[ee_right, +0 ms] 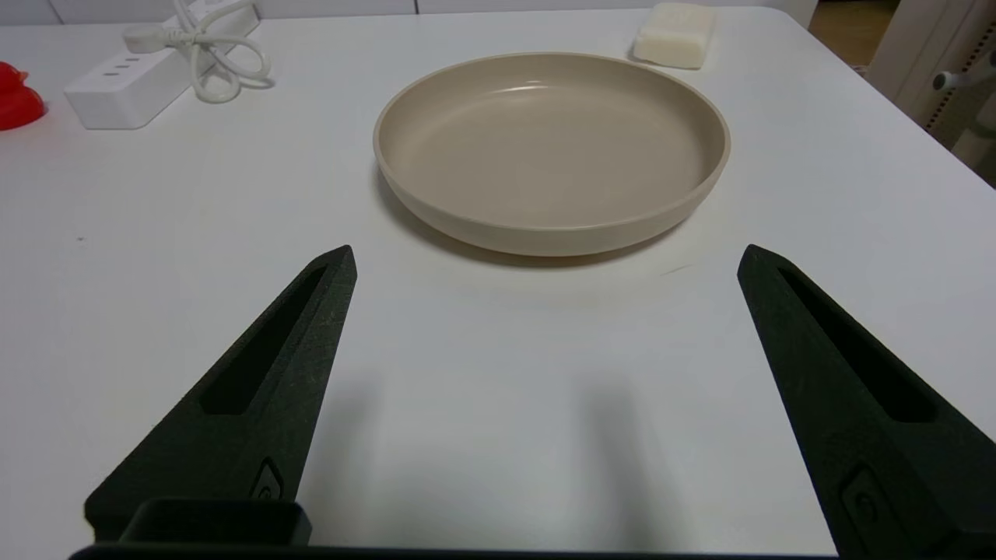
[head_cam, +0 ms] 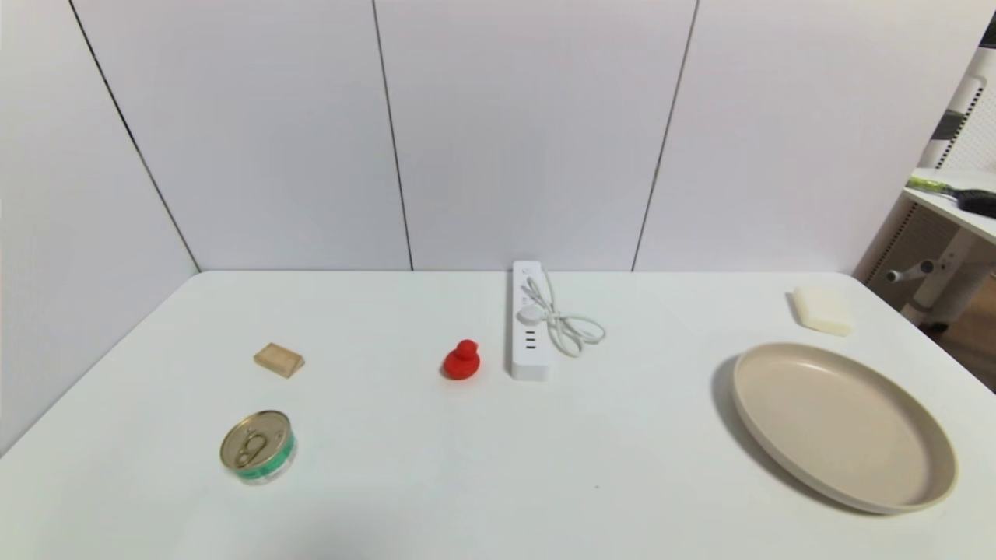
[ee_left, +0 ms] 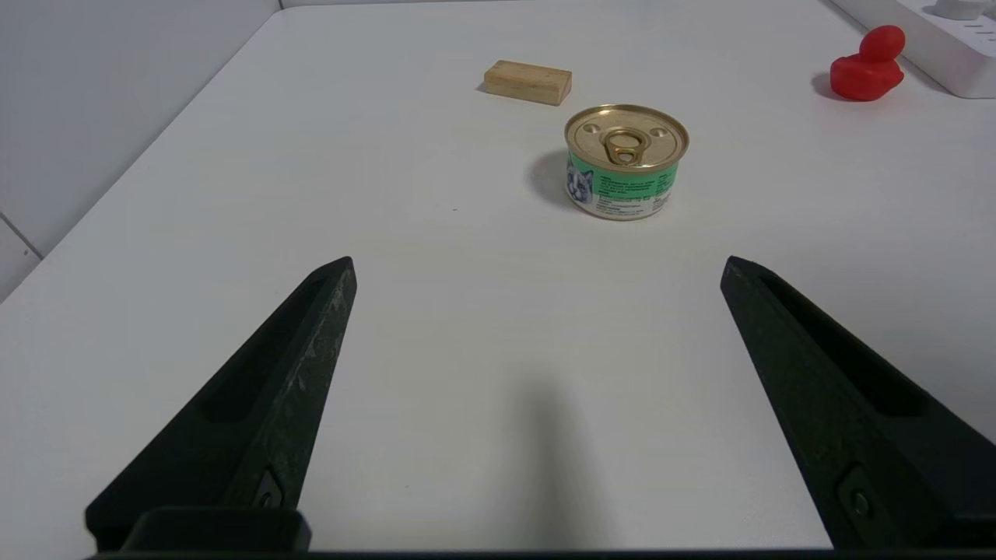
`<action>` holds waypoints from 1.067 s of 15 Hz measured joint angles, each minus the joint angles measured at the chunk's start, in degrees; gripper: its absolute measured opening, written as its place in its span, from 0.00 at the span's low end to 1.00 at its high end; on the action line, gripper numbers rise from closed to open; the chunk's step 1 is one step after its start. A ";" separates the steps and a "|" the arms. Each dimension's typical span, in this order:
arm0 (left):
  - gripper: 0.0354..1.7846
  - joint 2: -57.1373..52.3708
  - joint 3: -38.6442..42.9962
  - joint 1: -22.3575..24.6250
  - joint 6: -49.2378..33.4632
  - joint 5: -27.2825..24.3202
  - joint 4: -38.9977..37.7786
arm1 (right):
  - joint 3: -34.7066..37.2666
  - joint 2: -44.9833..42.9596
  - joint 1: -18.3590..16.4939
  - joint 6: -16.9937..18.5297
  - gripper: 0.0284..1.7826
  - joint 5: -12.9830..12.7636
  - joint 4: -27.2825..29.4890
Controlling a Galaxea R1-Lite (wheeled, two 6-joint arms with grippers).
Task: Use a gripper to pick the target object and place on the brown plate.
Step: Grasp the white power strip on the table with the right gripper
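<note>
The white power strip lies lengthwise at the table's middle back, its coiled white cord beside it; it also shows in the right wrist view. The beige-tan plate sits at the front right and is empty; in the right wrist view its rim is just beyond my right gripper, which is open and empty over bare table. My left gripper is open and empty near the table's front left, short of the can. Neither gripper shows in the head view.
A red duck stands just left of the strip. A cream soap-like block lies behind the plate. A gold-lidded green can and a small wooden block are at the left. Another desk stands off to the right.
</note>
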 joint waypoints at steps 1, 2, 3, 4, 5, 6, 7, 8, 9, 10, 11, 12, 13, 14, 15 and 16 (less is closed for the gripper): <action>0.94 0.00 0.00 0.00 -0.02 0.00 0.00 | 0.00 0.00 0.00 0.72 0.95 -0.04 0.00; 0.94 0.00 0.00 0.00 0.00 0.02 0.00 | 0.00 0.00 0.00 0.91 0.95 -0.09 0.00; 0.94 0.00 0.00 0.00 0.00 0.00 0.00 | 0.00 0.00 0.00 1.00 0.95 -0.15 0.00; 0.94 0.00 0.00 0.00 0.02 0.00 0.00 | 0.00 0.00 0.00 1.02 0.95 -0.39 0.09; 0.94 0.00 0.00 0.00 0.02 0.00 0.00 | -0.18 0.07 -0.02 0.76 0.95 -0.66 0.74; 0.94 0.00 0.00 0.00 0.00 0.00 0.00 | -1.12 0.46 -0.02 0.41 0.95 -0.20 0.55; 0.94 0.00 0.00 0.00 0.00 0.00 0.00 | -2.72 1.45 -0.02 -0.55 0.95 0.77 0.59; 0.94 0.00 0.00 0.00 0.02 0.00 0.00 | -4.57 3.11 -0.02 -1.74 0.95 2.16 0.57; 0.94 0.00 0.00 0.00 0.00 0.00 0.00 | -7.16 5.36 -0.02 -2.66 0.95 3.84 0.35; 0.94 0.00 0.00 0.00 0.00 0.00 0.00 | -10.47 8.18 0.04 -3.23 0.95 5.64 -0.09; 0.94 0.00 0.00 0.00 0.00 0.00 0.00 | -14.19 11.74 0.15 -3.64 0.95 7.53 -0.44; 0.94 0.00 0.00 0.00 0.00 0.00 0.00 | -17.82 15.51 0.26 -3.95 0.95 9.45 -0.91; 0.94 0.00 0.00 0.00 -0.02 0.02 0.00 | -21.58 19.63 0.52 -4.12 0.95 11.42 -1.69; 0.94 0.00 0.00 0.00 0.00 0.00 0.00 | -26.06 24.27 1.00 -4.23 0.95 13.69 -3.00; 0.94 0.00 0.00 0.00 0.00 0.00 0.00 | -30.65 28.64 1.88 -4.28 0.95 16.14 -4.56; 0.94 0.00 0.00 0.00 0.00 0.02 0.00 | -35.33 32.85 3.61 -4.25 0.95 18.83 -6.08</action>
